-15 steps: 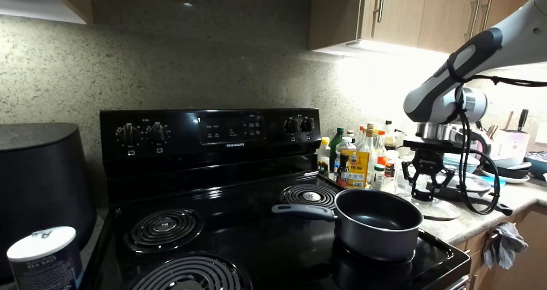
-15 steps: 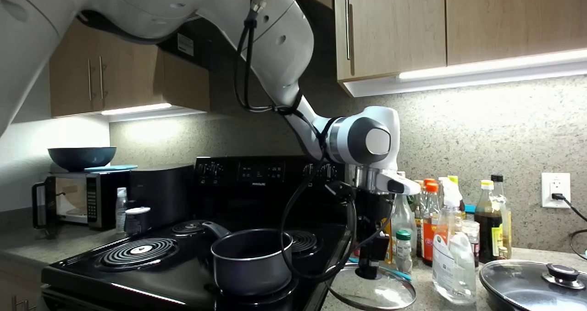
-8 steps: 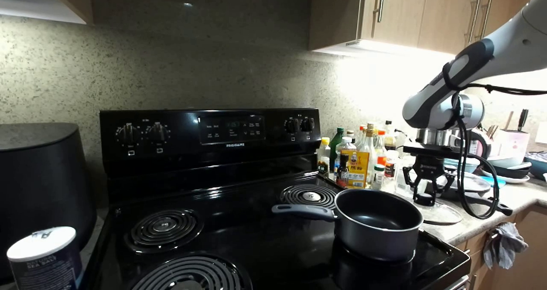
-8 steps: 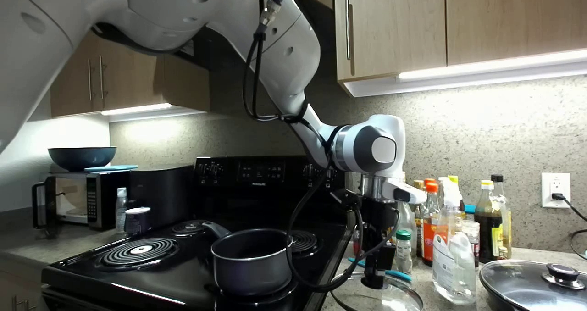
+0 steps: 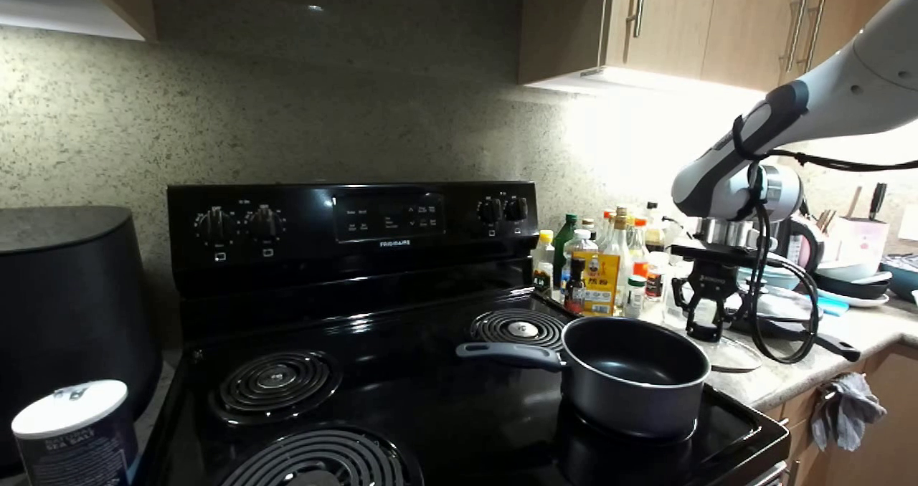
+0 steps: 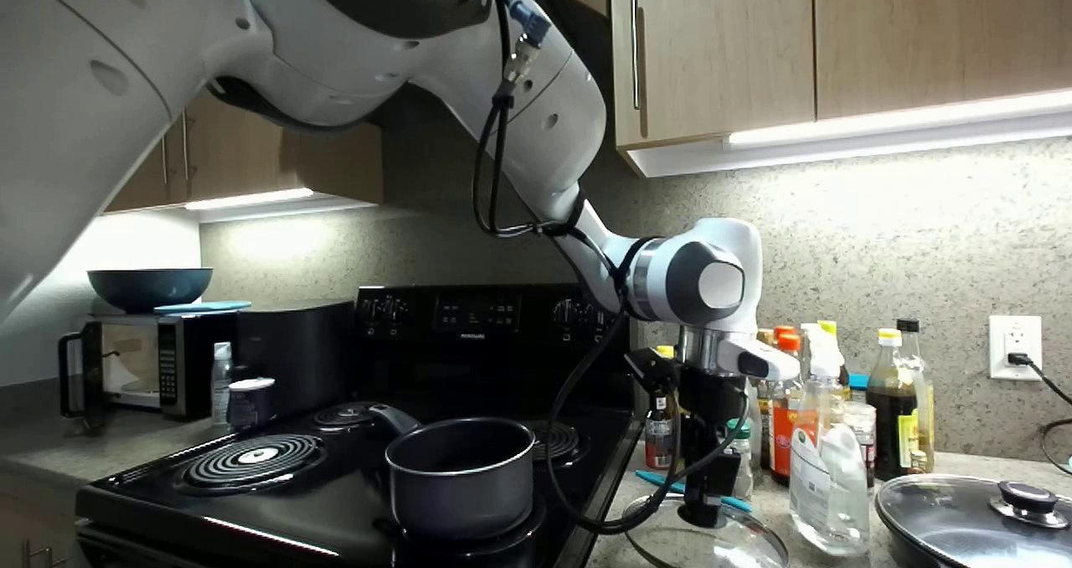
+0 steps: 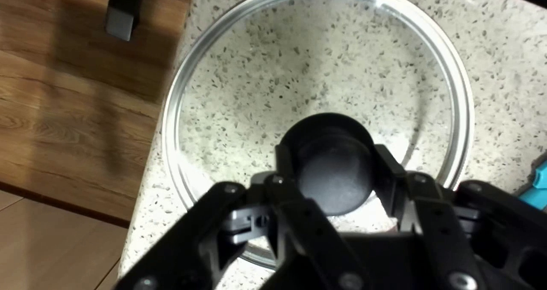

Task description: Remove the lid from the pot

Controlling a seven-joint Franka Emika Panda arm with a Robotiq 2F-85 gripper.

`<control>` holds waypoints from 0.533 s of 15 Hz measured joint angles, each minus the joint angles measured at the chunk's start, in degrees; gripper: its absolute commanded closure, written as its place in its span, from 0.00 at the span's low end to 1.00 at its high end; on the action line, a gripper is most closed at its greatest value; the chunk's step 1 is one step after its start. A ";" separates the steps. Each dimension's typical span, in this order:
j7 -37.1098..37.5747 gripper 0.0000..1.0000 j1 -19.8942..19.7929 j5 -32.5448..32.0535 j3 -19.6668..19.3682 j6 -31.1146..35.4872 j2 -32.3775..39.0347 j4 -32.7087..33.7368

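Speckled pale stone counter point(image 7: 504, 54): runs alongside a glossy black coil-burner stove point(image 5: 459, 400), brightly lit.
Short, wide dark-grey metal pot point(image 6: 461, 497): stands uncovered on the stove at the counter side, its handle turned away from the counter.
Round, silver-rimmed clear glass lid point(image 7: 316, 72): off the pot, over at the counter; whether its rim touches the surface I cannot tell. In the wrist view it shows close to the counter's edge.
Black two-fingered gripper point(image 7: 334, 161): narrowed on the lid's round black knob point(image 7: 335, 179), a finger at either side.
Step in hand: setting the lid down, I judge, with only the letting go left after it.
Lowering: go straight down and slowly, rim level, so it meets the counter all round rather than on one edge.
Counter edge: aim a little inward so that nothing overhangs, without reaching the turquoise object point(image 7: 536, 193) near the lid.
Release: spread the fingers only once the lid bears its own weight, then rise straight up before moving aside, lest a finger hook the knob.
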 measured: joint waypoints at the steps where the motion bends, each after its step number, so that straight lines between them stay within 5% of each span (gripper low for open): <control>1: 0.00 0.77 -0.23 0.42 0.06 -0.07 0.56 0.81; 2: 0.00 0.77 -0.39 0.74 0.07 -0.16 1.02 1.43; 3: 0.00 0.52 -0.54 0.93 0.07 -0.70 1.41 2.01; 5: 0.00 0.52 -0.81 1.13 0.11 -2.48 1.95 3.02; 6: 0.00 0.77 -0.90 1.15 0.14 -2.67 2.05 3.20; 8: 0.00 0.77 -0.93 1.16 0.13 -2.69 2.13 3.25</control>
